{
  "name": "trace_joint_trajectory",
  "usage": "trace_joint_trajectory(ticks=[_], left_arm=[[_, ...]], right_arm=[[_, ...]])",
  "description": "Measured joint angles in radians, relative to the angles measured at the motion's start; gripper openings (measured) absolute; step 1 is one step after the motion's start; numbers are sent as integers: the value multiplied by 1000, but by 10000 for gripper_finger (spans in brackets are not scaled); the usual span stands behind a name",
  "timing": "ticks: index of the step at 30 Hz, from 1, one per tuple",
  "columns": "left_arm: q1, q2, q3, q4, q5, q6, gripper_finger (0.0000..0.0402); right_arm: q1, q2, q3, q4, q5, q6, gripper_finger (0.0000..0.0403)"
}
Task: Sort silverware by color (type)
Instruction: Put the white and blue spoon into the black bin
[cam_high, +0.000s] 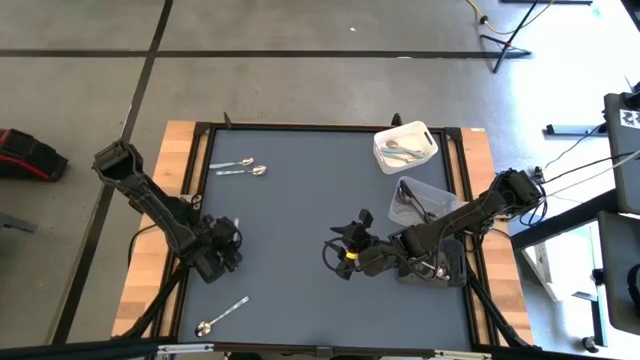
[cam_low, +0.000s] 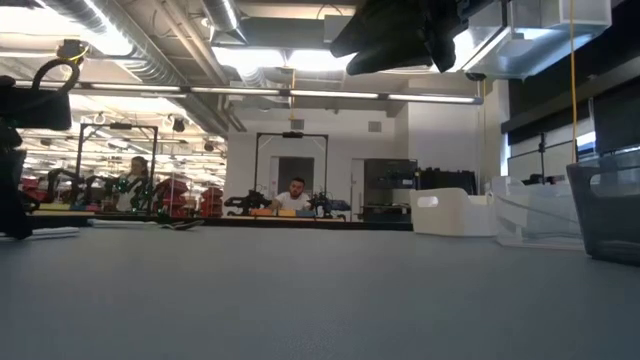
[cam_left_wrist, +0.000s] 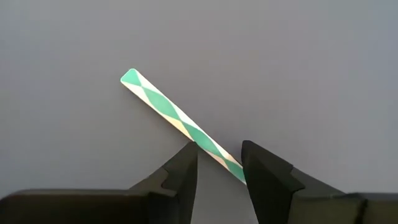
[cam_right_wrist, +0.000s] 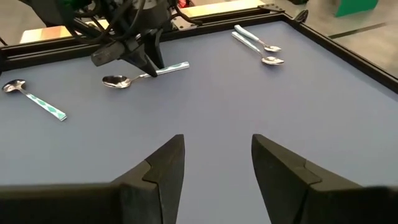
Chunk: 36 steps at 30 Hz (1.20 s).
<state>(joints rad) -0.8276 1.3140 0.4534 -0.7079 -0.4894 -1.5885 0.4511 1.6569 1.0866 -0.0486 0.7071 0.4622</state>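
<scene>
We have the left gripper (cam_left_wrist: 219, 163) low over the blue-grey mat (cam_high: 300, 210), jaws partly open astride the shiny silver spoon with a green-and-white patterned handle (cam_right_wrist: 140, 76), not clamped; a skewed close could flick it away. The right gripper (cam_right_wrist: 216, 163) hovers mid-table, open and empty, with plenty of bare mat between us and the raised black rim (cam_high: 330, 127)
</scene>
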Motion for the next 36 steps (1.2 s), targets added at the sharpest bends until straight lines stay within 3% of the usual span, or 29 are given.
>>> trace_joint_trajectory(ticks=[13, 17, 28, 32, 36], left_arm=[[-2, 2, 9, 148, -2, 425, 40], [-2, 3, 8, 162, -36, 390, 45], [36, 8, -9, 192, -13, 312, 113], [35, 20, -24, 201, -21, 373, 98], [36, 20, -27, 233, -25, 447, 46]], right_arm=[[0, 0, 0, 4, -3, 0, 174], [0, 2, 0, 4, -3, 0, 174], [0, 3, 0, 21, -28, 7, 174], [0, 3, 0, 27, -38, 3, 174], [0, 3, 0, 63, -38, -43, 174]])
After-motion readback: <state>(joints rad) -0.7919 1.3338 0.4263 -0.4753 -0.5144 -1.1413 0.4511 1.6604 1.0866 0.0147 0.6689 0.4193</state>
